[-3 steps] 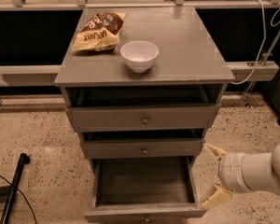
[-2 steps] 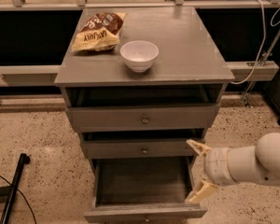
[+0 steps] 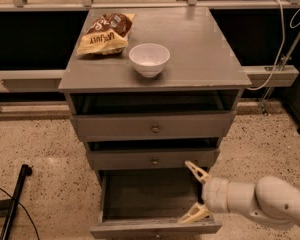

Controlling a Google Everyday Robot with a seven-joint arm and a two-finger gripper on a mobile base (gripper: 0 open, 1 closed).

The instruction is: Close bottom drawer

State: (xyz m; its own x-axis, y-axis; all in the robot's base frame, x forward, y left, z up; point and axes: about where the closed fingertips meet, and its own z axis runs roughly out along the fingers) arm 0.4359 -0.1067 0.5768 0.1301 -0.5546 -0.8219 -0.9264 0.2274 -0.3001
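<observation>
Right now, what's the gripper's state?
Gripper: open, holding nothing, at the right side of the pulled-out grey wooden bottom drawer with the plank bottom.

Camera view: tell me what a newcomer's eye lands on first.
The white arm reaching in from the lower right, its gripper open with tan fingers spread at the right side of the bottom drawer, which stands pulled far out. Next, on top of the grey cabinet, a white bowl sits near the front and a snack bag lies at the back left.
</observation>
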